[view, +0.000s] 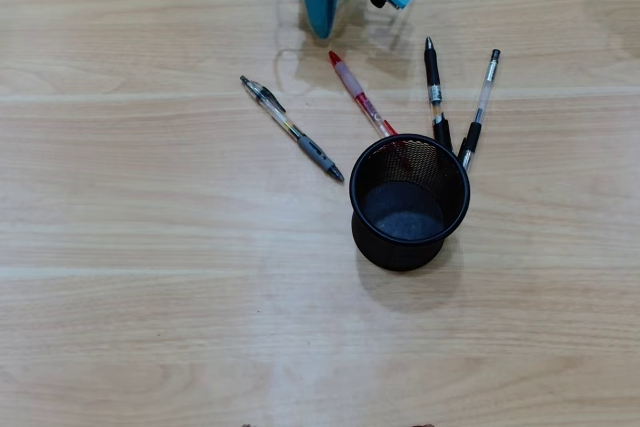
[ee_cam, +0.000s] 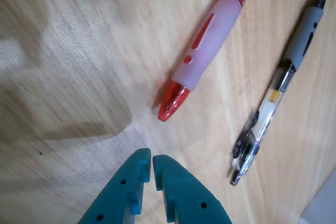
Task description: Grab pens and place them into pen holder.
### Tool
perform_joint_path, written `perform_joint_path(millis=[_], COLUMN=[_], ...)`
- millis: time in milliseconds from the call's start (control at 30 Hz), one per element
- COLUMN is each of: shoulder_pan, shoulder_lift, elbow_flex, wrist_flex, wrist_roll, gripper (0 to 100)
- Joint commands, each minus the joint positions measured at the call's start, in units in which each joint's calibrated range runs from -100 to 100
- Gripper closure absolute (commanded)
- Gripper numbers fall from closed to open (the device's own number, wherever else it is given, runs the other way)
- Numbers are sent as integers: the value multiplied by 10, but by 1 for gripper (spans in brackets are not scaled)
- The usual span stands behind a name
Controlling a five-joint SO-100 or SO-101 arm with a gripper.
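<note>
two pens' (view: 438,97) lower ends hidden behind holder (view: 455,217)

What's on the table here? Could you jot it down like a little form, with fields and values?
surface: wooden table
container: black mesh pen holder, upright, nothing seen inside
pens: four, all lying on the table
red pen: nearest the gripper, one end by the holder's rim
grey-grip clear pen: left of the red pen in the overhead view
black pen: right of the red pen
clear pen with black ends: farthest right
gripper: teal, shut, holding nothing, above the table
</note>
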Motion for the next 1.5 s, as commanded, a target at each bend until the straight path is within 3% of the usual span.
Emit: perform_joint_path(millis=[0, 133, 300, 433, 633, 900, 1467], shoulder_pan=[-11, -11, -11, 1, 74, 141, 89], shoulder_lift=[15, 29, 170, 360, 619, 883, 1096], elbow_flex=[-22, -36, -157, -320, -574, -692, -793], wrist_flex=[20, 18, -99, -156, -118, -47, -54], wrist_roll=[-2, -3, -7, -70, -72, -134, -138], gripper=[98, 98, 98, 93, 81, 77, 77])
